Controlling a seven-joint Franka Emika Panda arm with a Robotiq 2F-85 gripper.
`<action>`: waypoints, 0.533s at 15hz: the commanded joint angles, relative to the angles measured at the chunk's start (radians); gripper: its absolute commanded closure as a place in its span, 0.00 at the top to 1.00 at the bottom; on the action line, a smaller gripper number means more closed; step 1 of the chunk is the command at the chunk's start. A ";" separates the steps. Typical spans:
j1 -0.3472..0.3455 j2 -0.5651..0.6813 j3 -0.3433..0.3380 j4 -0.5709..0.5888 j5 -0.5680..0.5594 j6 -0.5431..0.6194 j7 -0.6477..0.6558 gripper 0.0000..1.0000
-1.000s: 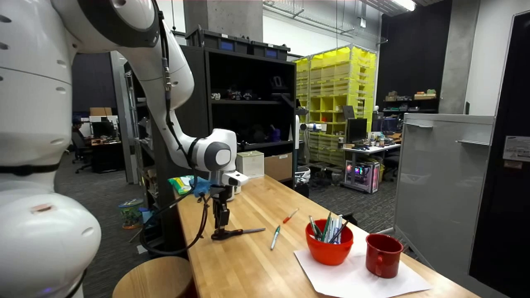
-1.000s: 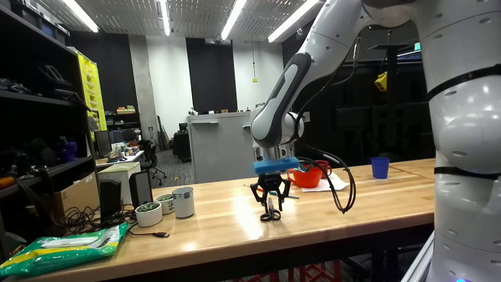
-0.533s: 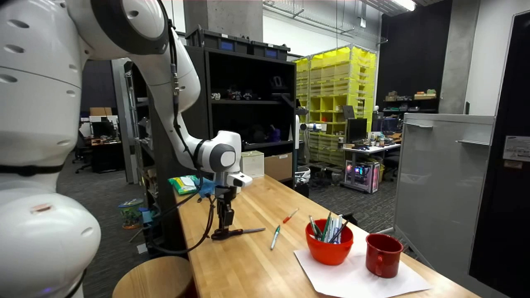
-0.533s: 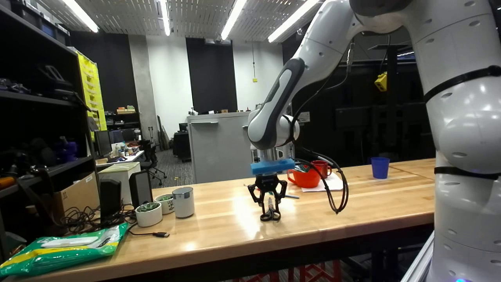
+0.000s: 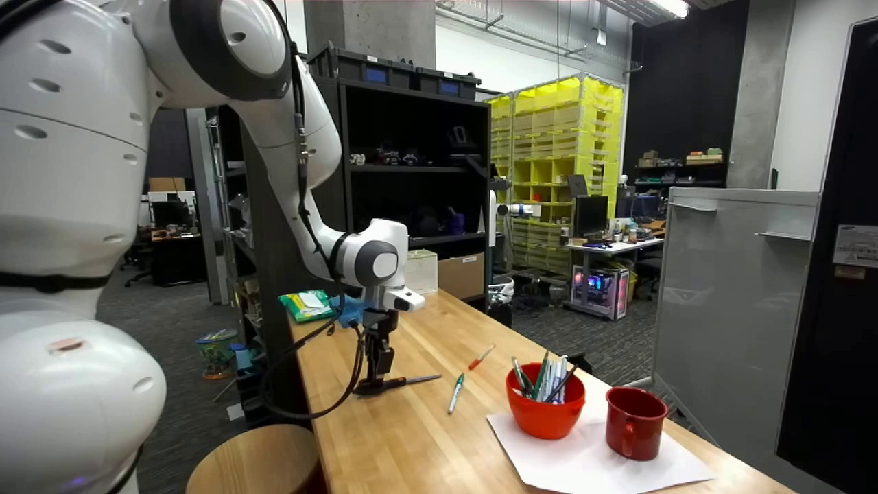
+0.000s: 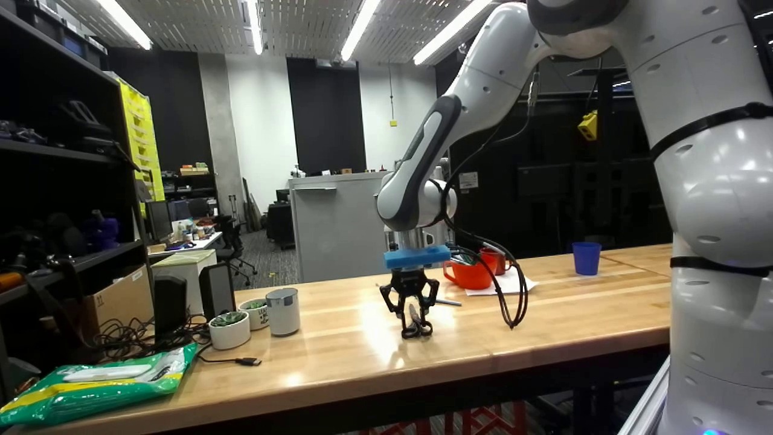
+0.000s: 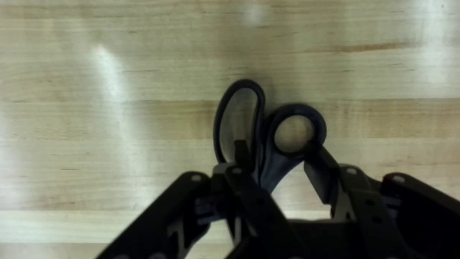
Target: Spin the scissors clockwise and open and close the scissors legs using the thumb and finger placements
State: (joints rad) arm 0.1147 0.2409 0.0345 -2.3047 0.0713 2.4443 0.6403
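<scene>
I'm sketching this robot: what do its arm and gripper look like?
The arm is glossy white and rounded, with dark grey joint trim, black straps and a black cable running along it. Below a blue piece sits the black gripper, with two jointed, angular fingers.

Scissors [image 5: 394,385] on table [image 5: 405,446], handles under gripper [image 7: 278,149]. Wrist view: handle loops [image 7: 259,126] side by side; one fingertip [image 7: 242,149] over or in left loop (can't tell), other over right loop's rim. In exterior view: loose pens [image 5: 456,394] between scissors and bowl [image 5: 545,420], pen bunch [image 5: 554,384] in bowl, mug [image 5: 636,425] right of it, both on paper sheet [image 5: 562,473]. In exterior view: packet [image 6: 115,380] near left, planters [image 6: 229,335] behind it, cup [image 6: 586,258] right of mug.
</scene>
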 commanded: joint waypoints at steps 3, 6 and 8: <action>-0.001 0.030 -0.004 0.034 0.030 -0.032 -0.035 0.47; -0.001 0.029 -0.003 0.036 0.036 -0.034 -0.040 0.46; -0.001 0.027 -0.003 0.035 0.042 -0.033 -0.044 0.47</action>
State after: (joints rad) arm 0.1123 0.2567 0.0328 -2.2791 0.0907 2.4249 0.6190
